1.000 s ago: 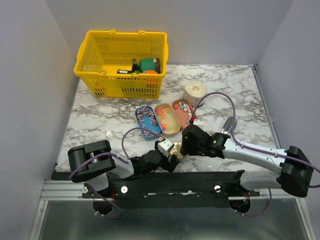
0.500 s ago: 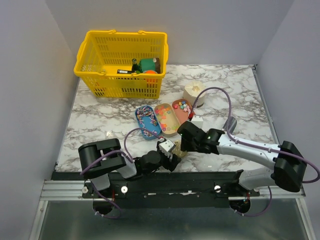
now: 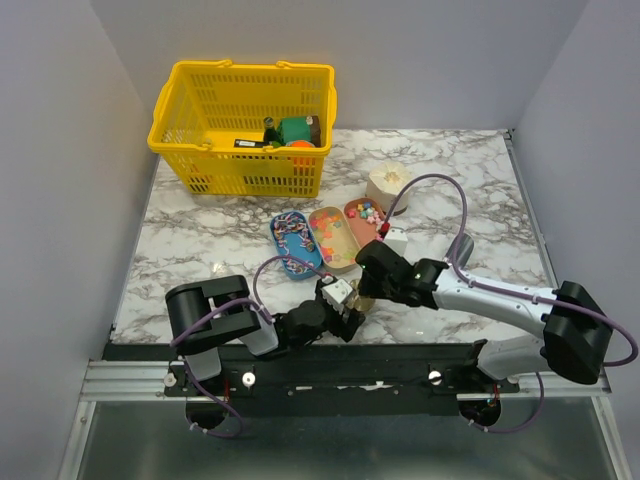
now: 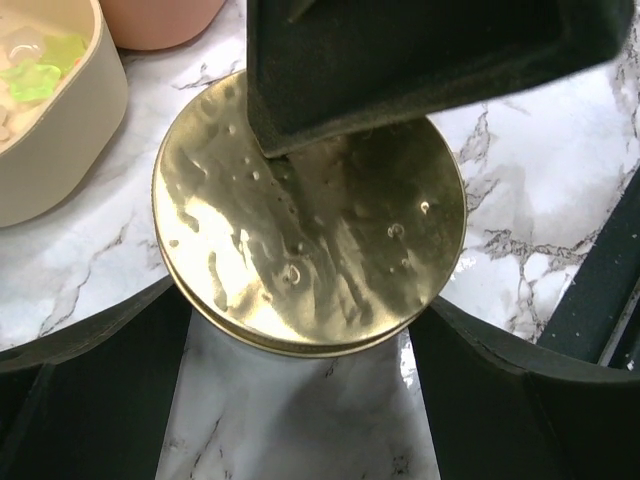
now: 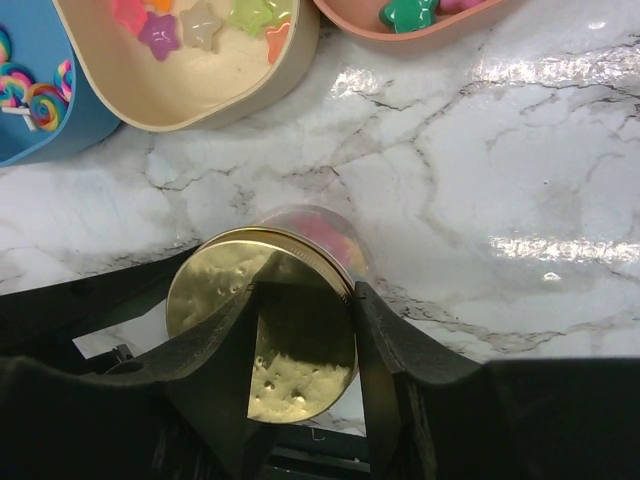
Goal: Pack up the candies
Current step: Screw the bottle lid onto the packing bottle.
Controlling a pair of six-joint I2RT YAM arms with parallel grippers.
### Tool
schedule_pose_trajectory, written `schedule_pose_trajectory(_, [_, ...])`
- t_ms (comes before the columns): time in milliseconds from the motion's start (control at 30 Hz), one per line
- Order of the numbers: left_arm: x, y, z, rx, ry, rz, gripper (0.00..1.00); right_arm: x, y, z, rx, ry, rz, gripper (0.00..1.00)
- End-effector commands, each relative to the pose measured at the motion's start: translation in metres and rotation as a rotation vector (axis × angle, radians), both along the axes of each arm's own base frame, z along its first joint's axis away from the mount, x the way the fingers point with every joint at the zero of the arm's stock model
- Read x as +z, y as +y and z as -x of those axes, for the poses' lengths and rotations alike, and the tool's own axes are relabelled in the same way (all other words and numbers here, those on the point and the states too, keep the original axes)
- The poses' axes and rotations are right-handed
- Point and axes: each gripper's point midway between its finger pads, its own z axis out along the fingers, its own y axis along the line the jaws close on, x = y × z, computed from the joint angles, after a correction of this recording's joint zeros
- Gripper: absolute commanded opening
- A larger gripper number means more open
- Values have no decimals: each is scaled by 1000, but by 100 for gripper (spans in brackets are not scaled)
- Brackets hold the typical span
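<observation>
Since a second ago the left arm's shoulder has swung right, toward the middle, and the right arm's wrist has crept left, a touch nearer the trays; the jar between them has barely shifted. Reading left to right from my seat: a yellow plastic lattice basket [image 3: 245,130] sits at the back left of the white marble-patterned table [image 3: 200,240], with goods inside. In front of it, close side by side, lie a blue oval tray [image 3: 293,245] with swirl lollies, a cream oval tray [image 3: 335,240] and a salmon-pink oval tray [image 3: 362,220]. The last two hold the candies [image 5: 160,35], tiny star-shaped sweets in pink, purple, green and orange. At the near edge my left gripper [image 4: 300,300] stands wide, a finger close against each side of a clear jar [image 5: 322,228] capped with a dimpled gold metal lid [image 4: 330,250]; I cannot tell whether it squeezes. More candies show through the jar's wall. My right gripper [image 5: 305,300] hangs over the lid, its jaws partly apart, set narrower than the lid; I cannot tell whether it grips
</observation>
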Motion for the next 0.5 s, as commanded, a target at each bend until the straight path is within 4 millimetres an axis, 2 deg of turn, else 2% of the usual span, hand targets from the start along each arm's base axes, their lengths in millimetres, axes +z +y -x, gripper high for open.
schedule_pose_trajectory(0, [16,-19,-1,-29,-34,59,91,-67,-48,43,9,198,196,49])
schedule_pose_trajectory(200, [14,-20,-3,-23,-40,57,90,-92,-57,59,22,277,244,54])
schedule_pose_trajectory(333, [13,-20,-5,-13,-46,57,78,-98,-63,64,-2,291,249,54])
schedule_pose_trajectory(467, [15,-19,-6,-4,-56,64,74,-96,-67,66,-22,284,224,53])
